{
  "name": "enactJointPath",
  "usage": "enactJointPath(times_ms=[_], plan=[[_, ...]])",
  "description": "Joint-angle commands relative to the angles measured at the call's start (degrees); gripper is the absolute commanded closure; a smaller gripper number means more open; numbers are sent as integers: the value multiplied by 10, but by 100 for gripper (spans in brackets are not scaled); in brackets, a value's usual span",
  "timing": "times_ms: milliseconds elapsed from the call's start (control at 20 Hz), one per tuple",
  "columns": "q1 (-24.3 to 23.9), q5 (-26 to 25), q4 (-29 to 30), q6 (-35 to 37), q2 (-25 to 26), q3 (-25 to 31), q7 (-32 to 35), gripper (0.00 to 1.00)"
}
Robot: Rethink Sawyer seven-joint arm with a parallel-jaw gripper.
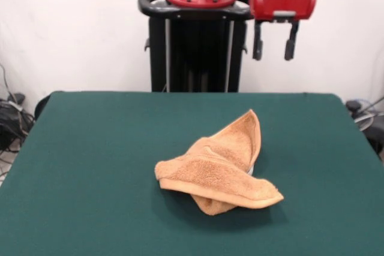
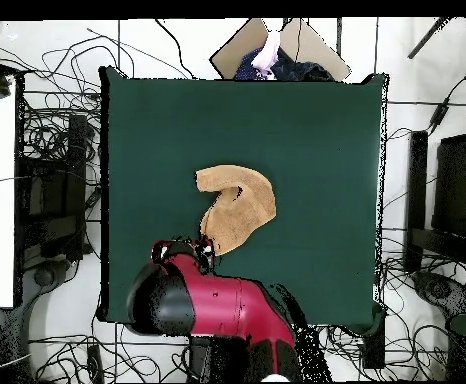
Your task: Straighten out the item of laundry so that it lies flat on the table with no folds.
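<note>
The orange-tan towel (image 1: 222, 169) lies crumpled near the middle of the green table (image 1: 90, 148), folded over itself, with one corner standing up and pointing toward the far side. In the overhead view the towel (image 2: 239, 205) forms a curved, folded shape on the table (image 2: 317, 130). My gripper (image 1: 274, 46) hangs high above the table's far edge, apart from the towel. It is open and empty. From above, the gripper (image 2: 182, 250) shows just beside the towel's end nearest the robot base.
The black pedestal (image 1: 198, 52) stands behind the far edge. Cables (image 2: 47, 140) lie on the floor around the table. Pieces of cloth (image 2: 269, 52) and an open cardboard box (image 2: 307, 45) show beyond the table's edge opposite the robot.
</note>
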Motion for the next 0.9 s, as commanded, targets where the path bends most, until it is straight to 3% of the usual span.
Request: enactJointPath(times_ms=[50,550,900], plan=[[-14,-20,10,-25,38,47,62,0],[14,-33,-4,-32,30,-5,77,0],[12,-43,-20,-72,76,-10,83,0]])
